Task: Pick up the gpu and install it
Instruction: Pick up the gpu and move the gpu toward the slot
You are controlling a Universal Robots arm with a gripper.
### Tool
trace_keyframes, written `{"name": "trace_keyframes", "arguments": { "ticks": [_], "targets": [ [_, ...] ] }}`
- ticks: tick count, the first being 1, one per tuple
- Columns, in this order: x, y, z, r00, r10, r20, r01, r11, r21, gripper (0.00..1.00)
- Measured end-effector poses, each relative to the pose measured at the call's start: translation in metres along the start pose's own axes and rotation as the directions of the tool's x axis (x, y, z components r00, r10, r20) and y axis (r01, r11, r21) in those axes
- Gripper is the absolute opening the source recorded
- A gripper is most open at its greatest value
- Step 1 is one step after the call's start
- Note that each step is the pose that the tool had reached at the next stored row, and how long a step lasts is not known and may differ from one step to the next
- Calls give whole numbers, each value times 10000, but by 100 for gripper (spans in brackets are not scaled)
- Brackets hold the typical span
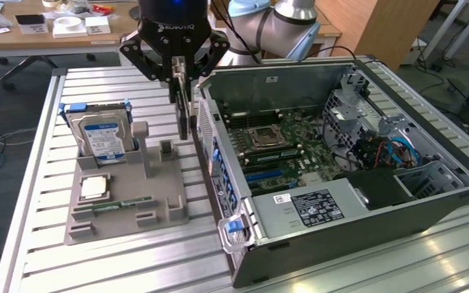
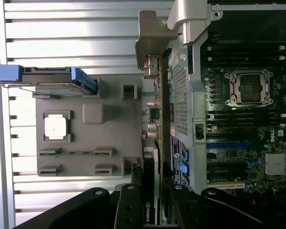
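Your jaws are clamped on the gpu (image 1: 183, 116), upright at the exterior view's upper centre, just outside the case (image 1: 341, 244). You're mid-carry; seating it likely needs its edge squared to the motherboard (image 1: 292, 152).

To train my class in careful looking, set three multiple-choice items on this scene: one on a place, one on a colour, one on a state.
1. Where is the gpu? A) hanging from the end effector, outside the computer case; B) in a person's hand; C) plugged in inside the case.
2. The hard drive has a label that is: A) red; B) blue and white; C) yellow.
3. The computer case is: A) closed; B) upside down; C) open on top.
Answers: 1A, the end effector clamps the card beside the case wall; 2B, the label shows those colours; 3C, the motherboard lies exposed.
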State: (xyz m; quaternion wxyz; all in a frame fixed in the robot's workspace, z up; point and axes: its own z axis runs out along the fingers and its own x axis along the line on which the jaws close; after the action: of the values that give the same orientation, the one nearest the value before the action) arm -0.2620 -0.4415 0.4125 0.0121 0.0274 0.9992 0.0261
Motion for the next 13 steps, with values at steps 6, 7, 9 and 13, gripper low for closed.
{"name": "trace_keyframes", "arguments": {
  "ticks": [6,7,9,13],
  "targets": [
    [-83,4,2,10000,0,0,0,10000,0,27],
    [-100,5,2,10000,0,0,0,10000,0,27],
    [-133,7,3,10000,0,-1,0,10000,1,27],
    [-201,11,4,10000,-1,-2,1,10000,1,27]
  ]
}}
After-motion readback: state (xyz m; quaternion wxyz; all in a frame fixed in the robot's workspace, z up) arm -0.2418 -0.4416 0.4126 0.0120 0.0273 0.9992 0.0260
